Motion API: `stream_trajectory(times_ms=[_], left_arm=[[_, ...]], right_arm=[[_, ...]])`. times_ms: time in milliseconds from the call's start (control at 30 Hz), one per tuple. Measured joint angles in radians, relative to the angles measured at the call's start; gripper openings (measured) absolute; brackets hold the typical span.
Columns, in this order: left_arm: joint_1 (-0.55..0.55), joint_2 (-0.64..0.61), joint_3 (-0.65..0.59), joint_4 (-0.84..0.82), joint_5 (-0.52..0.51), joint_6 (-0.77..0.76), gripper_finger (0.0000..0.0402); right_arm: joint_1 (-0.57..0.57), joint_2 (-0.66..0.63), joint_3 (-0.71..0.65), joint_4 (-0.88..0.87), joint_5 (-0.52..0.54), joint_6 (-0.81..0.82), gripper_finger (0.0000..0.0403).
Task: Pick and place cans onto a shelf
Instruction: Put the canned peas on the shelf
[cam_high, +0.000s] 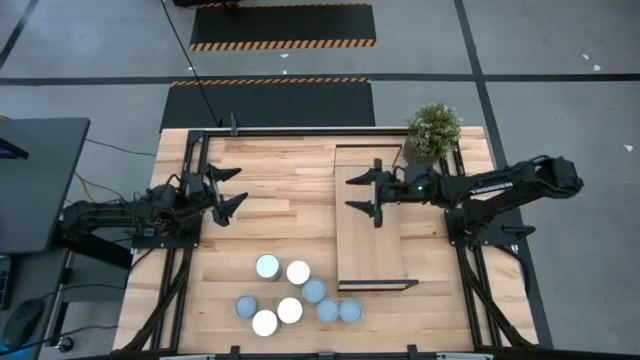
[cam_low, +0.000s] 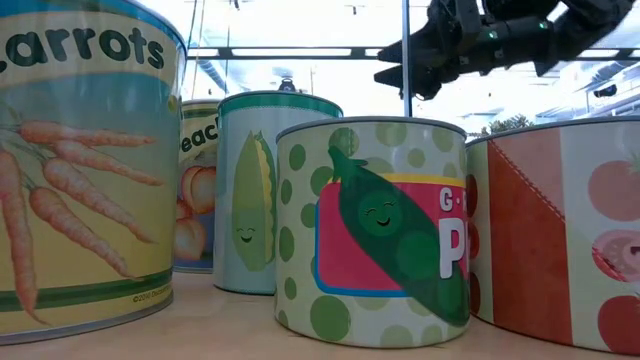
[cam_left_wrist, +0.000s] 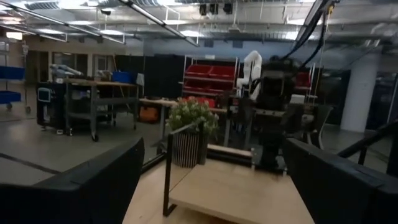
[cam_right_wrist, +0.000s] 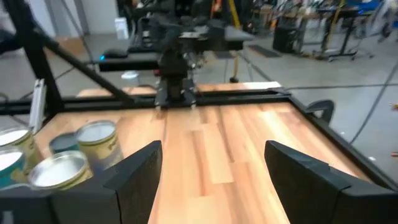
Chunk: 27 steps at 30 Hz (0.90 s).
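Cans (cam_high: 293, 293) stand clustered on the surface (cam_high: 280, 215); right claw (cam_high: 376, 193) hovers empty and parted above the shelf (cam_high: 370, 240), left claw (cam_high: 226, 193) wide, empty.

Readable labels on the cans, seen from counter height

The nearest can at the left (cam_low: 85, 170) reads "Carrots", its first letter cut off, above drawn carrots; tiny print at its foot is too small to read. The can behind it (cam_low: 198, 190) shows "Peac", the rest hidden. The pea can (cam_low: 372, 230) shows "G" and a large "P", both cut off by its own curve
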Motion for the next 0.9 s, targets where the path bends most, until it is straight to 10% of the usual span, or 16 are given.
stream_trajectory(times_ms=[900], left_arm=[[-0.001, 0.050, 0.000, 0.051, 0.005, -0.069, 0.0389]], right_arm=[[0.188, 0.354, 0.526, -0.392, -0.002, 0.003, 0.0290]])
